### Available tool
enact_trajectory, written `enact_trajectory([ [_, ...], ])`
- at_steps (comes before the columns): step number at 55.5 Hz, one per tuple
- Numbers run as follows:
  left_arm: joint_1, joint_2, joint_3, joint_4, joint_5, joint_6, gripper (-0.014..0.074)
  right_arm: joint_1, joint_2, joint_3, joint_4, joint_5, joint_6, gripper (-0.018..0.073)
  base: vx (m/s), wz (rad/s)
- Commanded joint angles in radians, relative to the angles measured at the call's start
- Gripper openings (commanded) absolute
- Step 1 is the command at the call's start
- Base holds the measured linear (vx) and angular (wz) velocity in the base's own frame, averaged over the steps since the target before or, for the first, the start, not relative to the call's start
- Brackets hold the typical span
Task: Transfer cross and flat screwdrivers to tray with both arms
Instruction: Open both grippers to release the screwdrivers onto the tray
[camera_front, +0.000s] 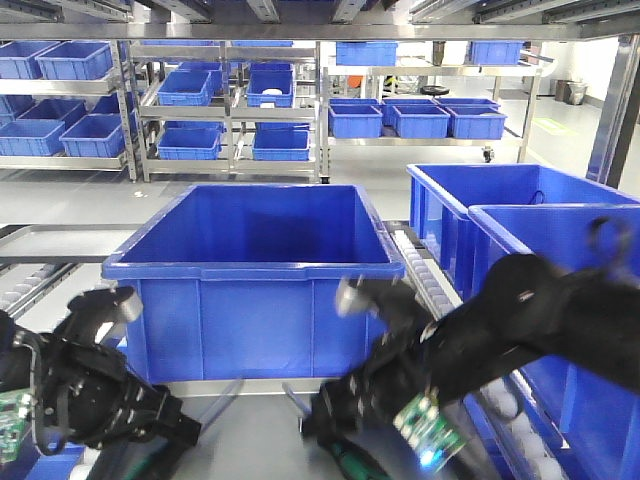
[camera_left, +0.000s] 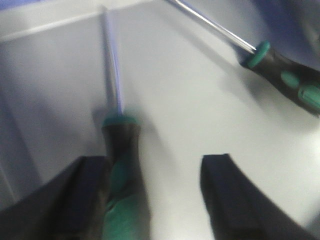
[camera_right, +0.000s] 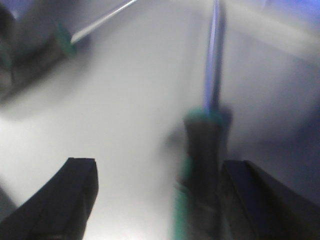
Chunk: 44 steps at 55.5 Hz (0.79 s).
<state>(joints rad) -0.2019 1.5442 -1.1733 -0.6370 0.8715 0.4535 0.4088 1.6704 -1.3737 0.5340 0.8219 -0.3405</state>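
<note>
Two screwdrivers with black-and-green handles lie on a grey flat surface (camera_left: 190, 100); I cannot tell which is cross and which is flat. One screwdriver (camera_left: 120, 150) lies between my left gripper's (camera_left: 155, 165) open jaws, its handle against the left finger (camera_left: 87, 190). The other screwdriver (camera_right: 205, 150) lies between my right gripper's (camera_right: 160, 170) open jaws, close to the right finger (camera_right: 245, 195). Each wrist view also shows the other tool: one at the upper right of the left wrist view (camera_left: 280, 75), one at the upper left of the right wrist view (camera_right: 75, 37). In the front view both arms reach low: left (camera_front: 120, 410), right (camera_front: 480, 340).
A large blue bin (camera_front: 255, 270) stands just behind the screwdrivers. Two more blue bins (camera_front: 540, 215) stand on the right beside a roller conveyor (camera_front: 425, 265). Shelves of blue crates (camera_front: 230, 100) fill the background.
</note>
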Motion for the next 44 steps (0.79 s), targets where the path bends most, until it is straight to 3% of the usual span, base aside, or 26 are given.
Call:
enact_trajectory([
  [1,-0.008,-0.083,-0.034,-0.049,-0.053,0.004,0.0542,-0.003,-0.104,-0.034,0.026,-0.105,-0.002,0.0565,0.00,0.00],
  [20,-0.008,-0.383,-0.034,-0.049,-0.393,0.004,0.0542,-0.003,-0.279,-0.034,0.027,-0.283,-0.007,0.0565,0.00,0.00],
  [44,-0.008,-0.496,-0.033,-0.049,-0.433,0.004,0.0542,-0.003,-0.309,-0.034,0.027,-0.300,-0.007,0.0565,0.00,0.00],
])
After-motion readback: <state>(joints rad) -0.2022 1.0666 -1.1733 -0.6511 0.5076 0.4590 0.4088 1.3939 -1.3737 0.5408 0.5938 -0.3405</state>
